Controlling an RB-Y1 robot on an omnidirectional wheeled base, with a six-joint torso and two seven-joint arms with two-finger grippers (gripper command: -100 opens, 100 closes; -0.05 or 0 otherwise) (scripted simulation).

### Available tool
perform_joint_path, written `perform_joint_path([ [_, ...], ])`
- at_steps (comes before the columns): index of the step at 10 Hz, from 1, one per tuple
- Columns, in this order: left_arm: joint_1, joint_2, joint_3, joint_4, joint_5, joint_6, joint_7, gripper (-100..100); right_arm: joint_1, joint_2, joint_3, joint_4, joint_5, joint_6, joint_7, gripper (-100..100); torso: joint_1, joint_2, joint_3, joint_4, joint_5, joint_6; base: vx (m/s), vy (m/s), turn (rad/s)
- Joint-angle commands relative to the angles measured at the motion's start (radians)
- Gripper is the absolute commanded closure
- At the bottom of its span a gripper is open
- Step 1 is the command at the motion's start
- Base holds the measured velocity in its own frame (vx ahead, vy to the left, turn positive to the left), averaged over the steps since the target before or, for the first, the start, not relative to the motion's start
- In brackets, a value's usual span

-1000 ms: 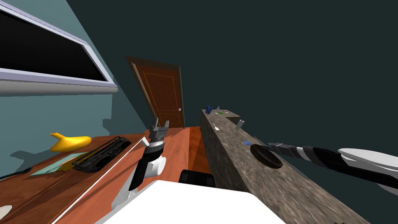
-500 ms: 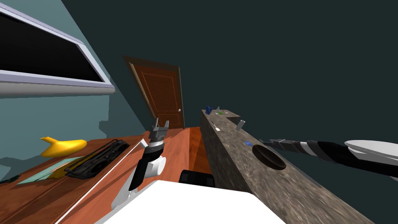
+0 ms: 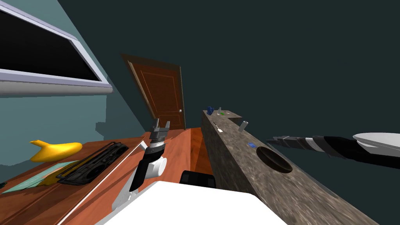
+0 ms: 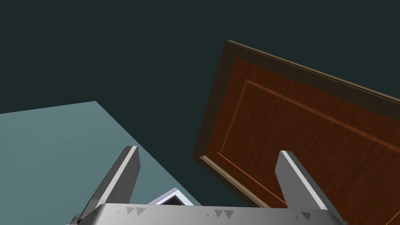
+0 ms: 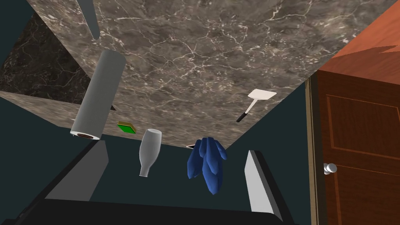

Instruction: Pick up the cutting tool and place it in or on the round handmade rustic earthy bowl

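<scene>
The right tool [image 5: 176, 148] hangs over the marbled grey-brown tabletop [image 3: 234, 164], its two blades standing well apart with nothing between them. In the head view it is near the round dark brown bowl [image 3: 274, 159], clear of its rim.

The cutting tool [image 3: 250, 144] seems to be the small item with a blue end, lying flat on the tabletop just beside the bowl's far rim. The right wrist view shows a grey tapering blade near the pale roll [image 5: 97, 95], but I cannot tell whether it belongs to that item.

Farther along the tabletop are a green and yellow sponge [image 5: 127, 127], a white bottle [image 5: 150, 150], a blue banana-like bunch and a white spatula [image 5: 256, 99] with a dark handle.

The left tool [image 3: 161, 125] is raised between this tabletop and the wooden tabletop [image 3: 117, 183], with its blades apart and empty. On the wood lie a yellow curved object [image 3: 54, 150] and a black tray [image 3: 93, 164] with round wells.
</scene>
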Motion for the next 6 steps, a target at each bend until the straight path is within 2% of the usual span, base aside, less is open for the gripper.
perform_joint_path([
  [1,0.0,0.0,0.0,0.0,0.0,0.0,0.0,0,0.0,0.0,0.0,0.0,0.0,0.0,0.0,0,0.0,0.0,0.0,0.0,0.0,0.0,0.0,0.0,0.0],
  [6,0.0,0.0,0.0,0.0,0.0,0.0,0.0,0,0.0,0.0,0.0,0.0,0.0,0.0,0.0,0,-0.002,0.001,0.001,0.0,-0.001,0.0,0.0,0.0,0.0],
])
